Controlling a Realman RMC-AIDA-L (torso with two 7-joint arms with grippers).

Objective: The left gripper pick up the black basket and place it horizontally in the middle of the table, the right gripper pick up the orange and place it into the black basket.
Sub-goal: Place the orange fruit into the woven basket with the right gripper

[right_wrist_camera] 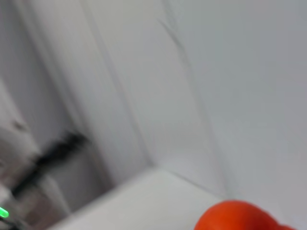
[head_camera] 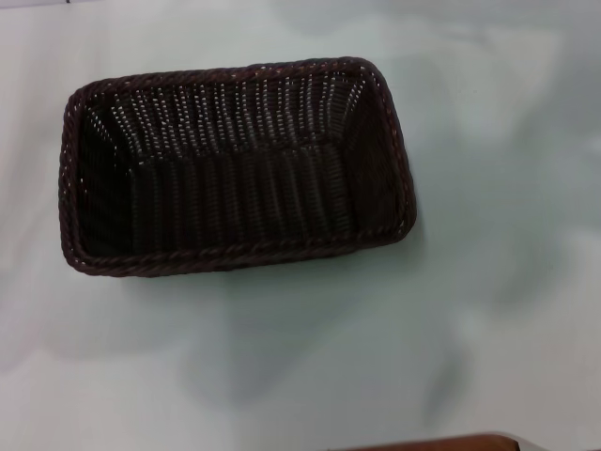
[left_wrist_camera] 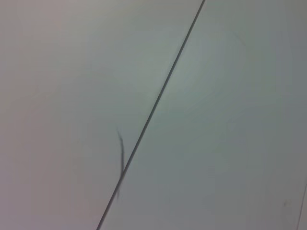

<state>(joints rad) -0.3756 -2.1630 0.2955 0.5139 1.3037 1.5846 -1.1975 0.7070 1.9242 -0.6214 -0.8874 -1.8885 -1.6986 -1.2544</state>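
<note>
The black basket [head_camera: 235, 169] lies lengthwise across the middle of the white table [head_camera: 488, 282] in the head view, open side up and empty. Neither gripper shows in the head view. The orange [right_wrist_camera: 240, 218] shows only in the right wrist view, at the picture's lower edge, bright red-orange and partly cut off. I cannot tell whether it is held. The right gripper's own fingers do not show there. The left wrist view shows only a pale surface with a thin dark seam line [left_wrist_camera: 158, 100]; the left gripper is out of view.
A brown edge [head_camera: 441, 442] shows at the table's near side in the head view. The right wrist view shows pale walls, a white ledge [right_wrist_camera: 144, 201] and a blurred dark device with a green light [right_wrist_camera: 4, 212].
</note>
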